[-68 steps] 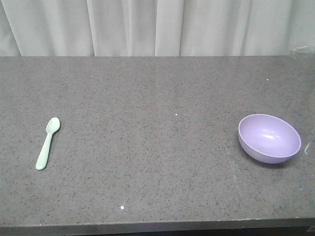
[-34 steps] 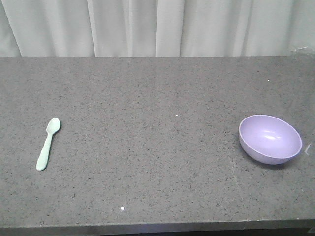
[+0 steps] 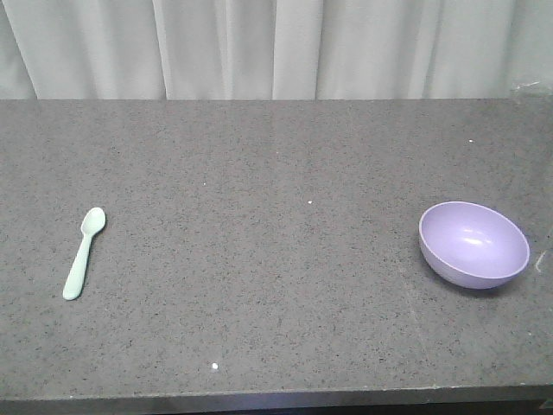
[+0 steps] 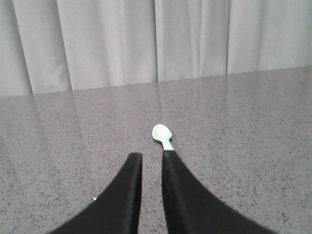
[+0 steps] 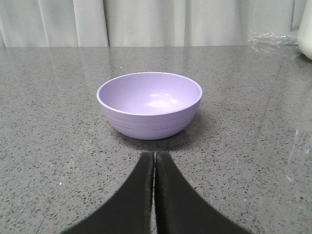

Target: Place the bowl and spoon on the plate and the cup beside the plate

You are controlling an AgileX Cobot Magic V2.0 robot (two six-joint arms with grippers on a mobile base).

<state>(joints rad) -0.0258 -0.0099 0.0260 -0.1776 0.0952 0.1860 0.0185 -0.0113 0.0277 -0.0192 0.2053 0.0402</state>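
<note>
Grey counter [image 3: 276,156]: spoon [image 3: 85,252], bowl [image 3: 473,244] well apart

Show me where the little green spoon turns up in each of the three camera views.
Front view: the spoon lies at the left of the counter, head toward the curtain.
Left wrist view: centre, just beyond the left gripper; its handle end is hidden behind one finger.
Right wrist view: not in it; only the bowl shows.
Shared landmark: the curtain behind the counter, seen in all three.
</note>
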